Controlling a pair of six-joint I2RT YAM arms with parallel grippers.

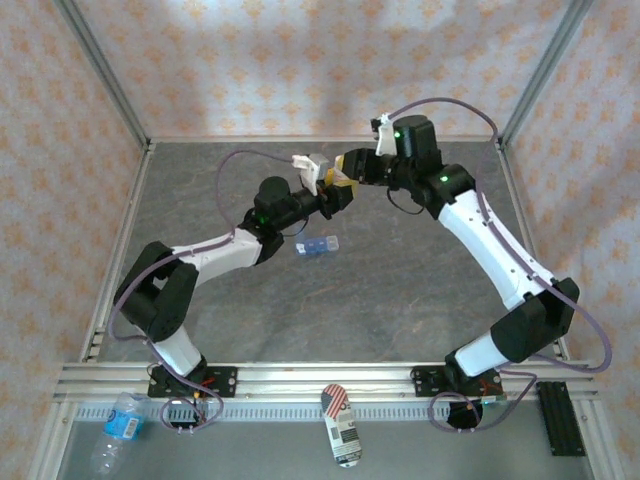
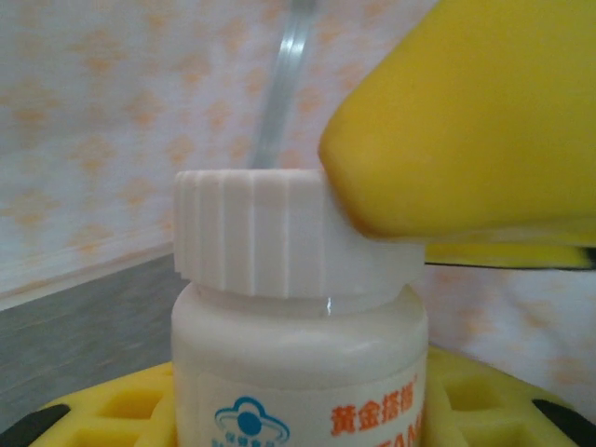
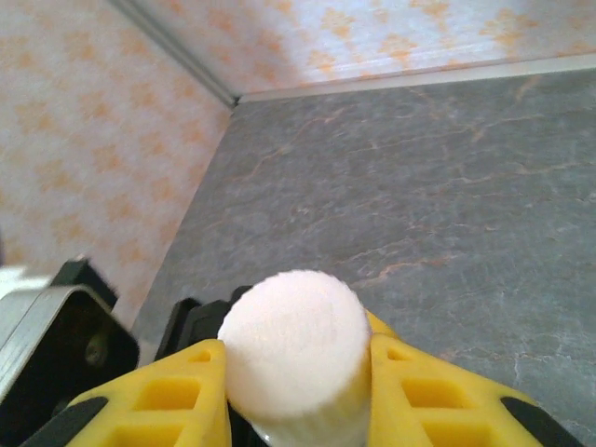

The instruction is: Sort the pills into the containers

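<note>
Between my right fingers (image 3: 168, 405) sits the ribbed white cap (image 3: 293, 340), and my right gripper (image 3: 296, 391) is part open around it. My left gripper (image 2: 298, 419) clamps the body of the one white bottle (image 2: 298, 363), up off the grey table (image 1: 400, 290). The one blue pill organiser (image 1: 318, 246), a short translucent strip, lies flat on that table near my left wrist, touching neither gripper.

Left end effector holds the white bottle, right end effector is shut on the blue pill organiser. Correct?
Not quite. The right wrist view shows the right end effector part open around the bottle's cap, not shut on the blue pill organiser, which lies free on the table. The left end effector does hold the white bottle.
</note>
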